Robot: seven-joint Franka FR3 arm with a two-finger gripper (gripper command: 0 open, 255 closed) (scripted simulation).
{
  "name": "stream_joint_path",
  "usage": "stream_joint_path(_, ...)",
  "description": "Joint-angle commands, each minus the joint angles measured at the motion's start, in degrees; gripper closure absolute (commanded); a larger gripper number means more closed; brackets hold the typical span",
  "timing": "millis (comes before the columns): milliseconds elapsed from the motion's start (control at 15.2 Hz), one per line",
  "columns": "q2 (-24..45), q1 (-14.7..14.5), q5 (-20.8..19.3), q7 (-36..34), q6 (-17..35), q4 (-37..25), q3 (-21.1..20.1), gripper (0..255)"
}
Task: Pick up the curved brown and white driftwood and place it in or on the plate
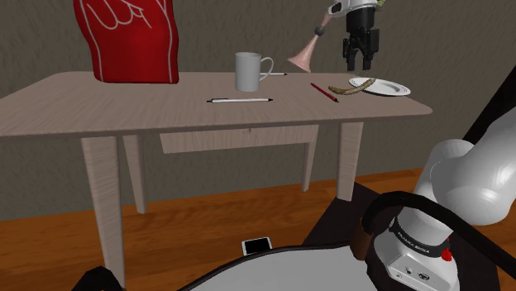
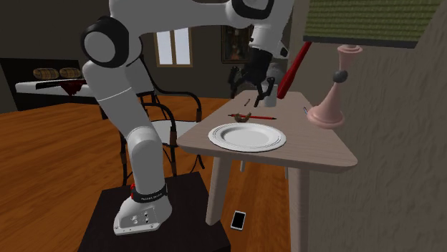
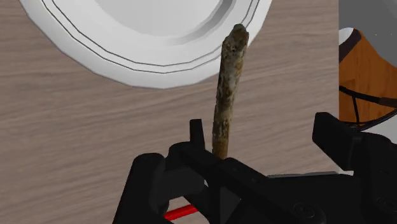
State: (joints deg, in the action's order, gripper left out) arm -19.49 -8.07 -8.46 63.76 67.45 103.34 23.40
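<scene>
The jaws hang open, holding nothing, right above the driftwood (image 3: pixel 228 95). It lies flat on the worktop (image 1: pixel 124 103). A red pencil (image 1: pixel 324 92) lies beside it, away from the white plate (image 1: pixel 389 88). The driftwood's far tip reaches the plate's rim.

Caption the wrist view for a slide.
Open black two-finger gripper above a mottled brown driftwood stick, its tip at the rim of a round white plate.

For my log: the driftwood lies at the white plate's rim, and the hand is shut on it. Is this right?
No. The hand is open, not shut on the driftwood, as the wrist view shows. The driftwood does lie at the rim of the white plate.
</scene>
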Motion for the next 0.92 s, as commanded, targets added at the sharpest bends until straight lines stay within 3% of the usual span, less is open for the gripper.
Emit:
stream_joint_path(0, -2.62, -0.01, -2.78, 0.4, 0.58, -0.86, -1.08, 0)
stream_joint_path(528, -6.98, 0.56, -4.41, -0.51, 5.59, 7.3, -1.5, 0)
stream_joint_path(858, -7.26, 0.51, -4.51, -0.62, 5.97, 7.95, -1.42, 0)
